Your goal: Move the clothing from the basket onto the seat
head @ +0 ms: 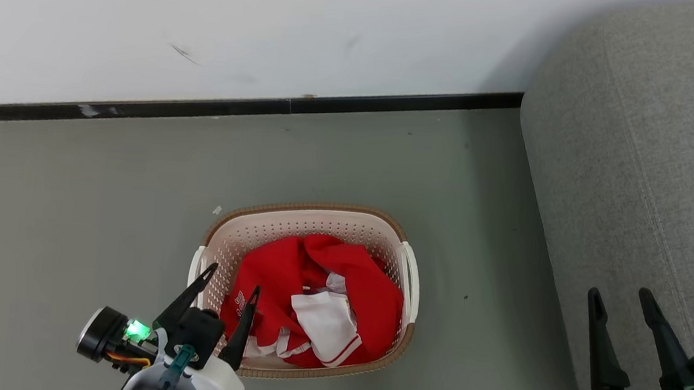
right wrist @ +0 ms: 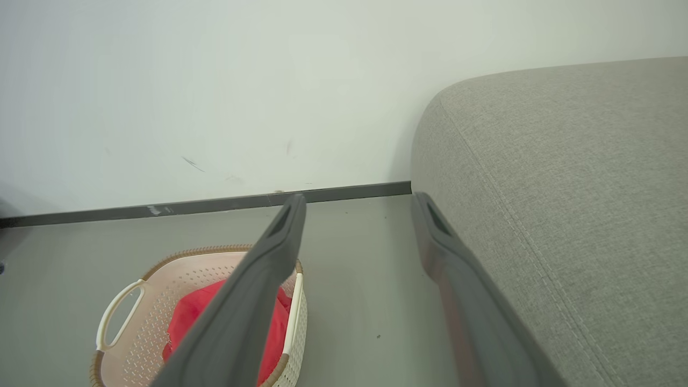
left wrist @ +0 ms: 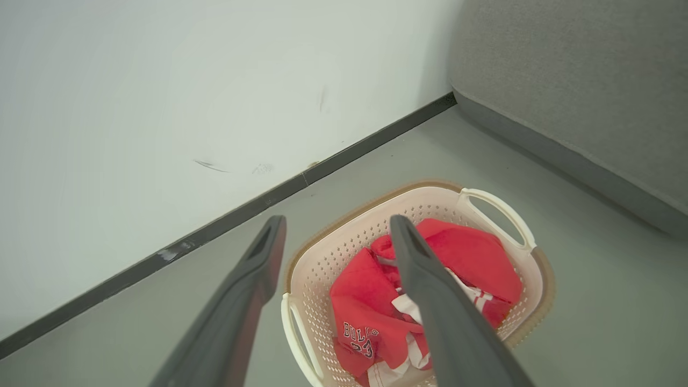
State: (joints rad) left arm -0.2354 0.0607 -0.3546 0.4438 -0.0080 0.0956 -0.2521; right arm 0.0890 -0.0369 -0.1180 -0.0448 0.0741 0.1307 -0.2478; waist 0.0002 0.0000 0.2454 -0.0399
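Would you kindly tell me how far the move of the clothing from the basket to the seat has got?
Done: nothing yet; the red clothing lies bundled in the basket, and the visible part of the seat carries none. In hand: the left gripper hovers open over the basket's near-left rim, holding nothing; the right gripper is open beside the seat. Left: grasp each garment and carry it over.

White wall (head: 211, 16) (scuffed), black baseboard (head: 234, 108), grey floor (head: 67, 193).
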